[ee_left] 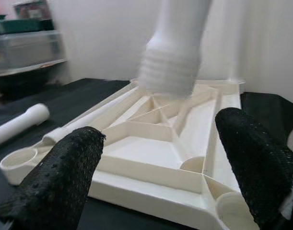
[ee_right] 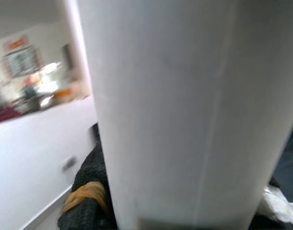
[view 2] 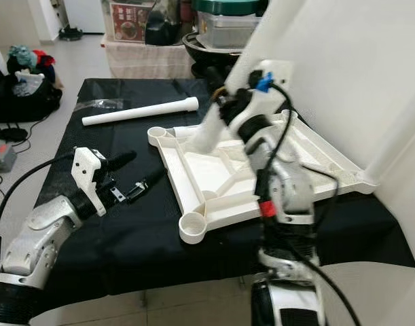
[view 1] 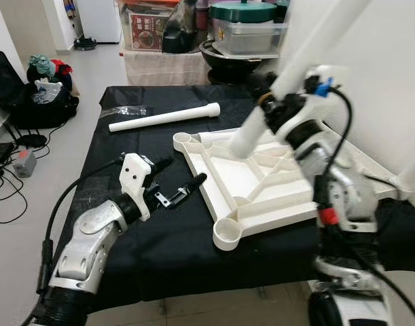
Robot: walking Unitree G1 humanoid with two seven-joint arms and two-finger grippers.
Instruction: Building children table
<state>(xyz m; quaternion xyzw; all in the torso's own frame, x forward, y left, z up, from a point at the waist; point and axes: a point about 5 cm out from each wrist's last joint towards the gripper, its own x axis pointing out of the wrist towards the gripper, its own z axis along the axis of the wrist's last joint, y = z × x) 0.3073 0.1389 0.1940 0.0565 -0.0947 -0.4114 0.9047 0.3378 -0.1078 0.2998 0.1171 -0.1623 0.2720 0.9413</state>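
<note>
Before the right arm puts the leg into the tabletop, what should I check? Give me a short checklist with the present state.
1. Right end effector holds the white leg: ok.
2. Threaded end of the leg is over the upturned tabletop: ok.
3. Leg is aligned with a corner socket: not ok, it hangs over the middle ribs.
4. Left end effector is open and apart from the tabletop: ok.
5. Spare leg lies out of the way: ok.

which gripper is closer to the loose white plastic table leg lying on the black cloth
Left. The left gripper hovers open over the cloth just short of the loose white plastic table leg; the right gripper, holding another leg, is farther off above the tabletop.
</note>
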